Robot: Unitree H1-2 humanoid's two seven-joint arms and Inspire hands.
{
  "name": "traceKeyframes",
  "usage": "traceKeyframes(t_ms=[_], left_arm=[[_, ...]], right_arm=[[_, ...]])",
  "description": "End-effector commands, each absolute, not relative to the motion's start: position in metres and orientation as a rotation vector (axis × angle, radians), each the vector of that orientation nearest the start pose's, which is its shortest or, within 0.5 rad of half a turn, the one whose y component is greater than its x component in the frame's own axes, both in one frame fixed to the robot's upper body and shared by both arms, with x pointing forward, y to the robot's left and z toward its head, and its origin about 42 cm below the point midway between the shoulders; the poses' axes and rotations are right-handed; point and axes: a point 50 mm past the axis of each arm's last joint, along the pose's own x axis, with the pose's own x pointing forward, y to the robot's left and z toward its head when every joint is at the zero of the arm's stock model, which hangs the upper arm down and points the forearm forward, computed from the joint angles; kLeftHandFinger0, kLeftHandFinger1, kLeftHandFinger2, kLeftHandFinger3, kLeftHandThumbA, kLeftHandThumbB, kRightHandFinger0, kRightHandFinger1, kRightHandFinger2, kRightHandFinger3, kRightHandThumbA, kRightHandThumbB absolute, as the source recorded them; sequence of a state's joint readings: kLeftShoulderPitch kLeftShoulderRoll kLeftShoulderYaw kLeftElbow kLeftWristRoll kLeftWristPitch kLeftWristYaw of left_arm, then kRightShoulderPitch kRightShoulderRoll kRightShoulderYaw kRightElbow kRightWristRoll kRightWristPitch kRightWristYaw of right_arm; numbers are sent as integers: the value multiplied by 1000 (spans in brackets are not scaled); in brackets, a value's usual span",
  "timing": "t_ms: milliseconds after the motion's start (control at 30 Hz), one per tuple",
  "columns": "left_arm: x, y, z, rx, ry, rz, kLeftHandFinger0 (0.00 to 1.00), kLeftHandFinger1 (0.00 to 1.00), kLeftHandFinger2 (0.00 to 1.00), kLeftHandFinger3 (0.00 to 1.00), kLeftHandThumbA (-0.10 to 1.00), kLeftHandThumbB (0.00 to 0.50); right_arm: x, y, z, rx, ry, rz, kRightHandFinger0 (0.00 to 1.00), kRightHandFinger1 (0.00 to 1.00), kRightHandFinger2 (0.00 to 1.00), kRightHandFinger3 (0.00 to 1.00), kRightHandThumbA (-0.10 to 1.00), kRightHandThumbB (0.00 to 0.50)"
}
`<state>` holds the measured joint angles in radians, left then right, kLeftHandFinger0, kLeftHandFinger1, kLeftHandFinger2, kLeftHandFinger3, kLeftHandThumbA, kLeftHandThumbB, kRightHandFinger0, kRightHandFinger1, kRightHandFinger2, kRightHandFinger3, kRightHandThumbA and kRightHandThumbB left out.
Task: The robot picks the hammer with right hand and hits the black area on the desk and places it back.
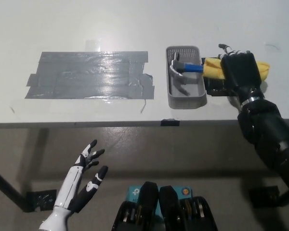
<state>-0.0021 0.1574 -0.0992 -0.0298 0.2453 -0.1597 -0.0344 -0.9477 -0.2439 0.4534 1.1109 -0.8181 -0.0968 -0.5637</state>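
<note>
The hammer (192, 68) has a steel head, a blue neck and a yellow handle. Its head hangs over the grey basket (185, 98) on the white desk, raised off the basket floor, and its handle sticks out to the right. My black right hand (239, 71) is shut on the yellow handle just right of the basket. The grey area (89, 75), a patch of tape, lies on the desk left of the basket. Below the desk edge at lower left, my white left hand (82, 180) rests open with nothing in it.
A small black clip (169, 122) sits on the desk's front edge below the basket. The desk edge runs across the middle of the picture, with brown floor below it. A black bracket (38, 199) lies on the floor at lower left.
</note>
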Motion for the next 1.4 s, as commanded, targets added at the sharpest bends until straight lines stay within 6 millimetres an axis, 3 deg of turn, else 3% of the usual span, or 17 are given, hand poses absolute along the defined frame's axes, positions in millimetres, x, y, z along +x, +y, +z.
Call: traceKeyframes(t_ms=[0,33,67,100,133,233,333,433,533,733,800,900,1000,1067,1133,1200,1367], left_arm=[[286,229,128,433,-271,-177,850,883,824,1000,850,0],[288,228,128,431,-274,-177,844,872,812,993,838,0],[288,228,128,432,-275,-177,842,868,808,990,834,0],[289,228,129,431,-273,-177,838,860,795,983,821,0],[290,228,130,429,-273,-177,837,857,791,981,818,0],[293,229,131,438,-277,-177,832,845,767,954,832,0],[295,230,134,438,-301,-181,817,814,737,931,833,0],[296,229,135,431,-297,-186,820,806,740,893,843,1],[297,229,136,437,-298,-190,824,801,740,879,845,4],[298,231,137,453,-296,-190,803,750,680,892,856,9],[298,231,138,450,-297,-188,801,739,669,894,872,6],[298,231,137,449,-305,-190,776,719,657,887,879,4],[296,232,135,450,-292,-191,798,726,646,869,883,10],[296,233,135,449,-293,-192,810,723,634,865,872,1],[296,232,136,452,-305,-187,782,684,601,838,839,0],[296,232,135,445,-303,-186,776,673,593,827,823,0],[296,233,134,437,-282,-187,769,664,571,817,852,0]], right_arm=[[552,-204,278,-992,-442,-87,0,405,831,678,-100,96],[554,-204,290,-901,-420,-66,0,393,828,663,-100,95],[554,-204,292,-889,-417,-62,0,382,831,722,-100,100],[557,-204,308,-781,-371,-38,0,423,827,840,-100,125],[560,-204,320,-711,-327,-14,0,437,827,862,-100,129],[561,-206,354,-631,-295,26,21,494,885,890,-100,134],[560,-215,389,-484,-274,93,11,524,867,825,-100,149],[553,-226,415,-439,-281,163,34,602,933,877,-100,99],[549,-238,435,-471,-277,243,23,580,851,890,-100,91],[534,-273,481,-787,-111,374,0,536,844,987,-100,122],[531,-284,494,-888,-60,399,19,568,903,1000,-100,146],[522,-297,510,-968,11,409,51,554,942,995,-100,140],[516,-307,514,-1072,92,431,1,441,813,788,-100,157],[513,-312,513,-1096,131,463,0,451,851,809,-100,158],[508,-317,514,-1148,158,477,40,595,1000,824,-100,125],[506,-319,514,-1193,178,470,59,664,1000,803,-100,139],[506,-320,521,-1223,212,455,1,625,1000,887,-100,138]])
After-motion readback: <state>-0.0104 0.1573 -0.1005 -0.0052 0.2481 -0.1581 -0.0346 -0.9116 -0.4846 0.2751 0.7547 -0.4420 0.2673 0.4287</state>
